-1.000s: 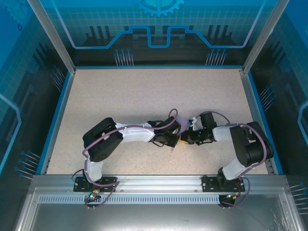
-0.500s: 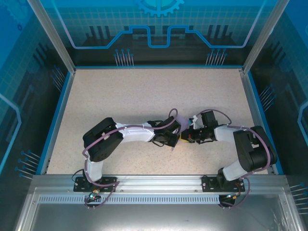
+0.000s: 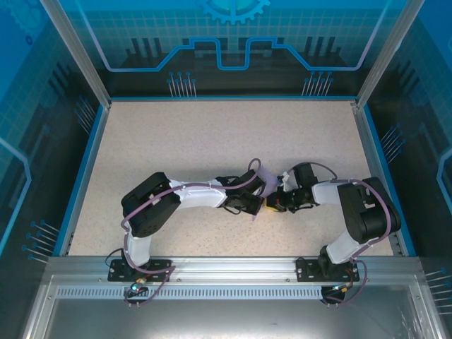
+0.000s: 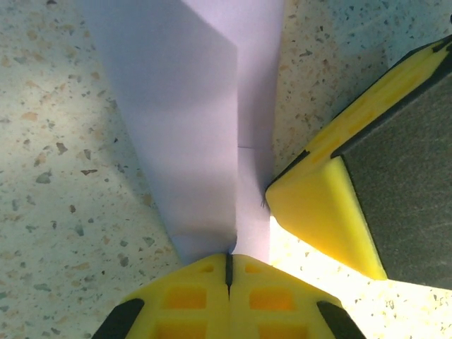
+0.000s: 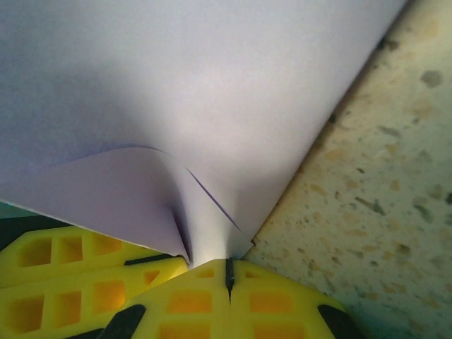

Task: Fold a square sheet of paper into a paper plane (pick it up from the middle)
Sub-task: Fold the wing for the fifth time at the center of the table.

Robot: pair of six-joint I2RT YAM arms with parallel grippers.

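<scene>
Only the right arm [image 3: 353, 208] has shifted: its elbow has swung back inward from where it bulged out half a second ago. The left arm [image 3: 191, 196] and both wrists sit where they were, meeting at the middle of the table [image 3: 212, 134].

Both grippers are clenched on the sheet of paper [image 4: 191, 106]. The left gripper [image 4: 228, 258] has its jaws pressed together with the narrow, creased end of the paper running straight into the seam between them. The right gripper [image 5: 228, 265] is closed the same way, with the paper fanning out above it and one flap curling up loose beside the pinch. Seen from the left wrist, a yellow finger of the right gripper touches the paper's edge just beside the left grip, so the two holds are very close together. The rest of the paper lies out over the table away from the fingers.

The main risk, I'd say, is tearing — two tight pinches this near each other on thin paper leave no slack if either arm pulls away. The curled flap could also get pressed into a wrong crease, or the narrow end could slip out of one pinch.
</scene>
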